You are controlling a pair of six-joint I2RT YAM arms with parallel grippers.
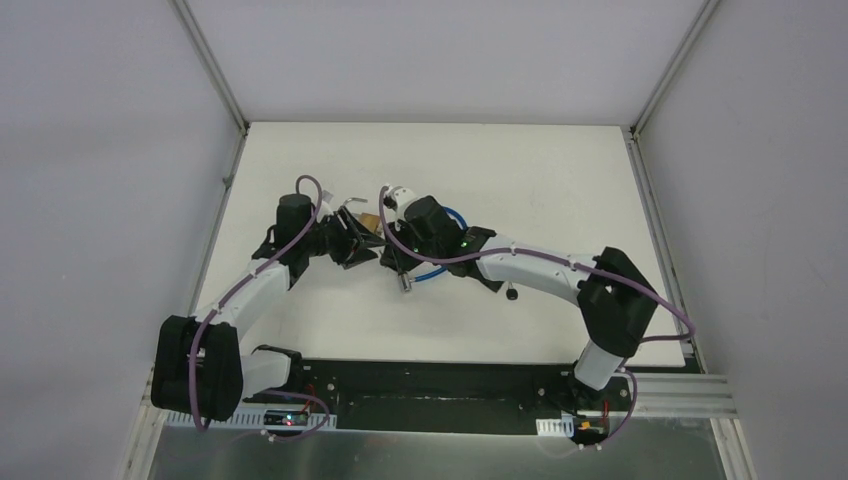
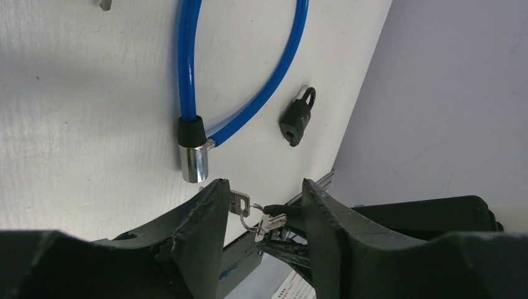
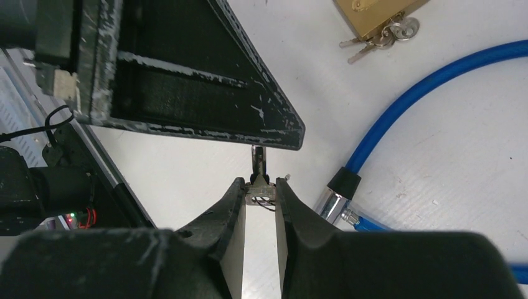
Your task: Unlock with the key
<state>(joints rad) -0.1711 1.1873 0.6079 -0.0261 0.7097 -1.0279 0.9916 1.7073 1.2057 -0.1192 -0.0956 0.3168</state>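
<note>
My right gripper [image 3: 260, 182] is shut on the head of a small silver key [image 3: 257, 159], whose blade points at the underside of my left gripper's finger. In the left wrist view a key ring with two keys [image 2: 241, 202] hangs between the wide-open jaws of my left gripper [image 2: 263, 187], and the right gripper's fingertips [image 2: 283, 212] reach in from behind. The blue cable lock [image 2: 194, 156] lies just beyond, its black collar and chrome end pointing at the grippers. It also shows in the right wrist view [image 3: 344, 182]. From above, both grippers [image 1: 358, 250] [image 1: 390, 255] meet mid-table.
A brass padlock [image 3: 373, 12] with its own keys [image 3: 381, 38] lies past the cable; it also shows from above [image 1: 370, 221]. A small black padlock [image 2: 297, 118] lies to the right of the cable loop, near the right forearm [image 1: 512, 293].
</note>
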